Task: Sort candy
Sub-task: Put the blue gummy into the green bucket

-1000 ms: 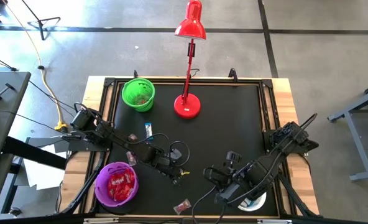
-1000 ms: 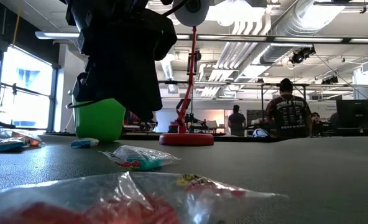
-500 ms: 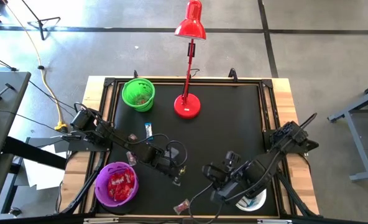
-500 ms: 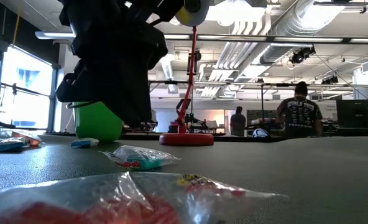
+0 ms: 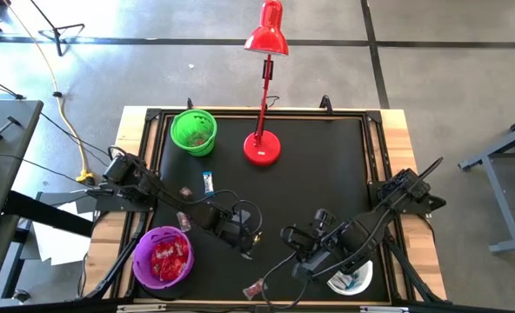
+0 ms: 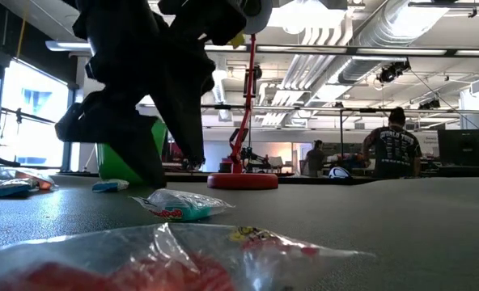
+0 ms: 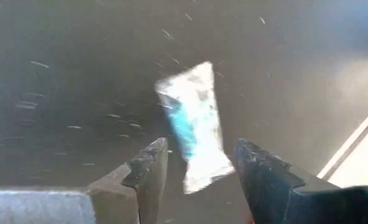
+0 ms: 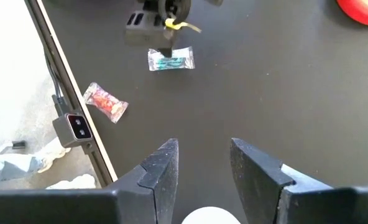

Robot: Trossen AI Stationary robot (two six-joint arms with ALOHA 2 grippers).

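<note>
A candy [image 7: 193, 118] in a clear wrapper with a teal middle lies flat on the black table top [image 5: 327, 174]. My left gripper [image 7: 199, 152] stands open over it, slanting down. One finger is on either side of the wrapper's near end, and neither touches it. In the low view this gripper [image 6: 154, 145] is low over the table. My right gripper [image 8: 202, 149] hangs open and holds nothing, high over the bare table top, just left of the white bowl [image 5: 355, 280] at the near right. A red candy [image 8: 106, 101] lies by the near edge. A blue-and-white candy [image 5: 208, 181] lies further left.
A purple bowl [image 5: 163, 258] with red candies stands near left, a green bowl [image 5: 193, 130] far left, and a red desk lamp [image 5: 262, 148] at the far middle. Another small candy [image 5: 185, 193] lies beside the left arm. People stand in the room beyond the table.
My left gripper has rolled about its own axis over the teal candy and has opened, so its two fingers now stand apart in the low view. The candy has not moved.
</note>
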